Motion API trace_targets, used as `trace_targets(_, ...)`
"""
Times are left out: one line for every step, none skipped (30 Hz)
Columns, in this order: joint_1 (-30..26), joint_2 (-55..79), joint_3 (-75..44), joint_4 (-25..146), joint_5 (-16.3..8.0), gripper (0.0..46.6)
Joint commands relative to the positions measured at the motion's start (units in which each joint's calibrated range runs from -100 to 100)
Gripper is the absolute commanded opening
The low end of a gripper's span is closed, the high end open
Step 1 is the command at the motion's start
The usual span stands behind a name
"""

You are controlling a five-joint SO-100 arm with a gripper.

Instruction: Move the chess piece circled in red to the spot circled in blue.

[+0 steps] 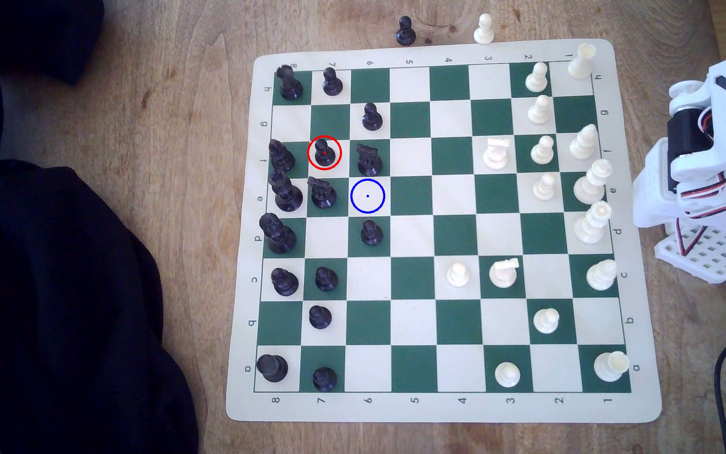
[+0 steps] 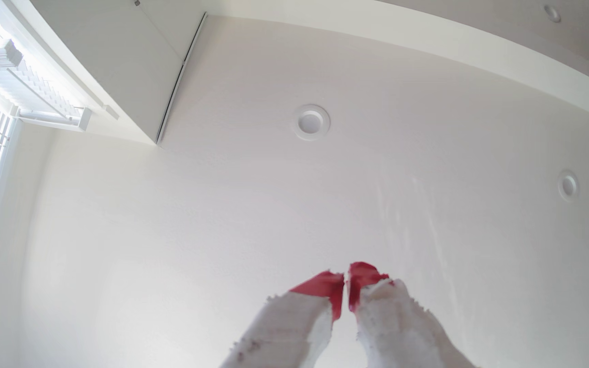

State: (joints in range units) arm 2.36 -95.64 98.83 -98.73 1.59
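Pawn (image 1: 324, 152) stands upright on its red-ringed sq near the board's (image 1: 413, 408) ext-view left edge; spot (image 1: 367, 196) is the diagonally adjacent cream sq. Tool (image 2: 346, 281) faces the ceiling, red tips nearly touching, holding nothing.

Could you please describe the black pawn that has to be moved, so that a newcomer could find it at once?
Start at the green and cream chess mat and go to the black pieces on the exterior view's left. On the row lettered f, in the column numbered 7, stands the chess piece, a small round-headed black pawn. It alone has a red ring drawn around it.
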Motion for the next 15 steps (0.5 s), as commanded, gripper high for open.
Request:
trace_targets(1.0,-0.2,1.1,-0.9,0.2,0.2)
trace_targets(1.0,-0.2,1.1,-0.9,0.2,0.2)
trace_targets(1.0,-0.2,1.1,-0.6,0.2,0.2)
trace_targets(1.0,-0.2,1.1,0.2,0.2,0.2)
trace_targets(1.2,-0.2,0.6,2.9,0.2,0.2)
trace_targets(1.4,-0.2,-0.1,6.4,0.2,0.2)
trace_targets(1.8,-0.2,-0.8,9.3,0.2,0.2)
trace_targets(2.1,-0.2,-1.7,12.8,0.2,0.2)
trace_targets(2.1,-0.2,-3.3,18.6,0.2,0.2)
trace_targets(2.5,-0.2,-5.9,27.4,0.2,0.2)
trace_targets(2.8,-0.2,-7.0,31.6,0.2,0.2)
trace_targets(3.1,-0.2,-7.9,35.6,0.2,0.2)
trace_targets(3.5,-0.2,-8.5,40.6,0.2,0.2)
trace_targets(3.7,-0.2,-8.6,43.6,0.2,0.2)
trace_targets(3.8,-0.2,-8.7,46.1,0.2,0.2)
